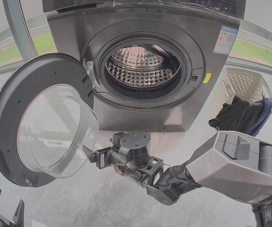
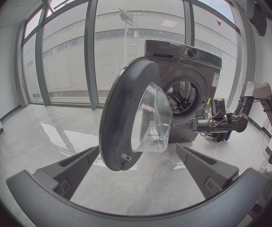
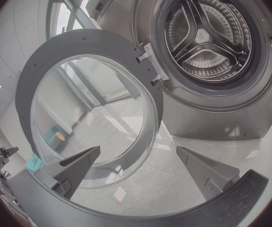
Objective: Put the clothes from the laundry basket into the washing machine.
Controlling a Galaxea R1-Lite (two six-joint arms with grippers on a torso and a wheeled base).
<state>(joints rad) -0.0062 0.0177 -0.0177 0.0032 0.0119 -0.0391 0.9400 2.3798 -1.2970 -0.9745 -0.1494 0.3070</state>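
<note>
Grey steel washing machine (image 1: 136, 26) faces the head camera. Its door (image 1: 13, 111) is swung fully out on the robot's left, so the mouth of the drum (image 1: 142, 70) is unobstructed. No fabric is visible in the drum. Laundry basket (image 1: 246, 82) stands on the floor just beside the machine's right flank, on the right arm's side. Clothes are not yet transferred: black garment (image 1: 236, 114) is draped over the basket's near rim, and blue garment (image 1: 266, 109) hangs beside it, touching. Right arm (image 1: 233, 164) lies low across the machine's front, right jaws pointed at the door's glass bowl, near it but apart. Left jaws sit low at the near-left corner, well apart from everything.

Left wrist view: left jaws are wide, with nothing between them. Door is seen nearly edge-on beyond, with the right jaws farther off by the machine's foot.

Right wrist view: right jaws are wide and empty, aimed at the door's inner face. Judgement: the door-opening step looks finished. The arm is on the far side from the basket, so the next move calls for a swing toward the black garment's draped fold, likely the easiest grasp.
</note>
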